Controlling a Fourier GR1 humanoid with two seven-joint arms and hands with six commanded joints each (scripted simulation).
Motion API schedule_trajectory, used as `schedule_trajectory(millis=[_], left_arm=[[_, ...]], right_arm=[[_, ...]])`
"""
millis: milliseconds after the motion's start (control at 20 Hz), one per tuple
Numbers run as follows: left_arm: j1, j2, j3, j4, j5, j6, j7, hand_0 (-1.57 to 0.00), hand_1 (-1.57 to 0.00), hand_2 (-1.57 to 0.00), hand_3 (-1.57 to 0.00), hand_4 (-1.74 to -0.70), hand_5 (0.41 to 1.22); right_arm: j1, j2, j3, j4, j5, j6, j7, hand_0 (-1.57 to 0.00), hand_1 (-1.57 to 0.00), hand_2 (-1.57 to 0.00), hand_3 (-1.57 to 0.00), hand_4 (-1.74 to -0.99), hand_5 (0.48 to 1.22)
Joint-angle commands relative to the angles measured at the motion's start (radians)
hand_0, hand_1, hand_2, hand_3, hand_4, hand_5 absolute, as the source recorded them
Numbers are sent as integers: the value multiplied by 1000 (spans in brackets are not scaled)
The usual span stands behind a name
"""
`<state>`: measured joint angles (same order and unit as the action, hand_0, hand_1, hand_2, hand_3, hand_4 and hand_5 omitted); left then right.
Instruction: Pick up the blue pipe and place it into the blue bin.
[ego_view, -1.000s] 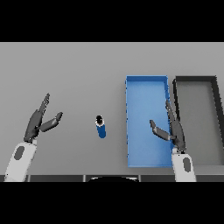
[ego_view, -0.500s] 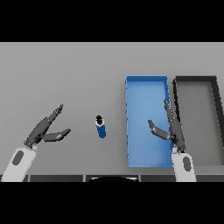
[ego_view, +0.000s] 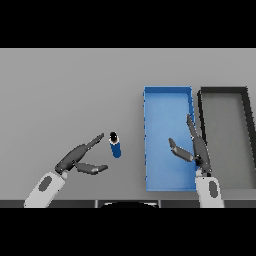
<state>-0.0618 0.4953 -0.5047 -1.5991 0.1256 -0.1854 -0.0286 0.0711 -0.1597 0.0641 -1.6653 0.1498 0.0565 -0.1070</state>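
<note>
Grey tabletop fills the view, and nearest the robot both arms come in from the lower edge. On the near left, the left hand (ego_view: 75, 159) reaches toward the right with its fingers straight and spread and the thumb held apart below them, so it is wide open and holds nothing. Just to the right of its fingertips, and a touch farther away, stands the blue pipe (ego_view: 115, 146), a short blue cylinder with a dark cap; it appears upright or slightly tilted, its capped end toward the far side. The uppermost fingertip looks very near the pipe's top, though I cannot tell whether it touches. On the near right, the right hand (ego_view: 194, 148) hovers over the right edge of the blue bin (ego_view: 151, 145), fingers straight and pointing away, thumb out to the left, also empty. The left hand is plainly the nearer one to the pipe, and the pipe lies in the gap its fingers and thumb open toward, so a short advance to the right should bracket it. Farther out, the bin runs lengthwise away from the robot, well to the right of the pipe, with a dark bin (ego_view: 246, 125) just beside it on the right.
</note>
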Motion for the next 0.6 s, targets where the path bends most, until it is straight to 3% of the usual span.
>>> schedule_trajectory(millis=[0, 250, 550], left_arm=[[-11, -21, -11, 24, -16, 3, -8, 1, 1, 1, 1, -1147, 452], [-81, -136, -31, 135, -56, 36, -34, 1, 1, 1, 1, -1150, 460], [-149, -214, -58, 242, -127, 76, -30, 1, 1, 1, 1, -1062, 425]], right_arm=[[3, -1, -2, -7, -3, 1, 3, 1, 1, 1, 1, -1218, 627], [-21, -15, -21, 12, -8, -3, 46, 1, 1, 1, 1, -1202, 621], [12, -8, -15, -4, -9, 1, 0, 1, 1, 1, 1, -1222, 642]])
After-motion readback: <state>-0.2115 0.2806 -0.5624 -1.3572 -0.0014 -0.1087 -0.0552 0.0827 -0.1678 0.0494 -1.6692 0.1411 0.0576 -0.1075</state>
